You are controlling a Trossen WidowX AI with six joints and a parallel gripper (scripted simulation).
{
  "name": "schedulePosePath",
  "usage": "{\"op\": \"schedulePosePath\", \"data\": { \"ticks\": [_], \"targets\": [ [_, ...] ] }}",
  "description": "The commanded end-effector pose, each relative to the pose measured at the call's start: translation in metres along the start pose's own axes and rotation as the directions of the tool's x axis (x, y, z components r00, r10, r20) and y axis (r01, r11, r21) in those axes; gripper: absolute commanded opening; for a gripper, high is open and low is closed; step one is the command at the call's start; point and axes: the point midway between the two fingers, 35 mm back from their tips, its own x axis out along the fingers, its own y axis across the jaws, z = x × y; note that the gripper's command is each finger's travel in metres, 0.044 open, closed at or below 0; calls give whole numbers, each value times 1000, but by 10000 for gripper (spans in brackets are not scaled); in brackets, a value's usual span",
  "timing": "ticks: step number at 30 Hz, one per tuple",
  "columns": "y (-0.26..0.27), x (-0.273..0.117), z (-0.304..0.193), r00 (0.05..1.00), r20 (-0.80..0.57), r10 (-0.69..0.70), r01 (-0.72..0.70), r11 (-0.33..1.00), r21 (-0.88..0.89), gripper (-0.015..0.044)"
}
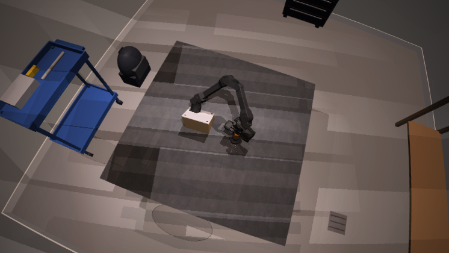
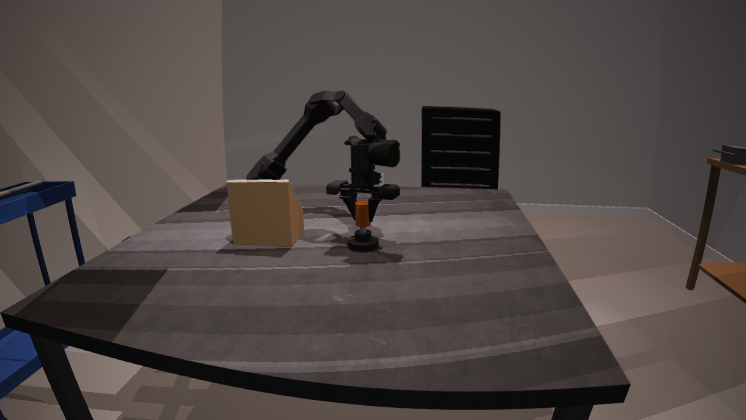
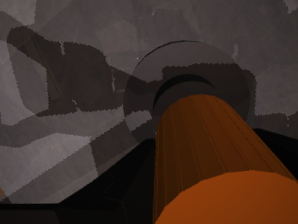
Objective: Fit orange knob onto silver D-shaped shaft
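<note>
The orange knob (image 1: 236, 135) (image 2: 362, 214) (image 3: 210, 135) is upright between the fingers of my gripper (image 2: 362, 214), which is shut on it. The round black pedestal (image 2: 363, 244) (image 3: 140, 100) stands on the table directly under the knob. None of the silver shaft (image 2: 363, 229) shows between the knob's lower end and the pedestal's collar, so the knob is down at the collar. The knob's hole and the shaft's flat side are hidden. In the wrist view the knob covers the shaft.
A wooden box (image 1: 196, 124) (image 2: 261, 213) with a white top stands on the table (image 1: 219, 188) (image 2: 313, 323), to the left of the pedestal in the top and exterior views, at the arm's base. A blue cart (image 1: 84, 109), a dark drawer cabinet (image 2: 460, 146) and a wooden bench (image 1: 427, 182) stand off the table.
</note>
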Motion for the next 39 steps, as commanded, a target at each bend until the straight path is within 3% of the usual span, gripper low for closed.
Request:
{"op": "schedulePosePath", "data": {
  "ticks": [1,30,39],
  "targets": [
    [1,3,0,1000,-1,2,-2,1000,-31,0],
    [1,-1,0,1000,-1,2,-2,1000,-31,0],
    [1,0,-1,1000,-1,2,-3,971,-238,0]
  ]
}}
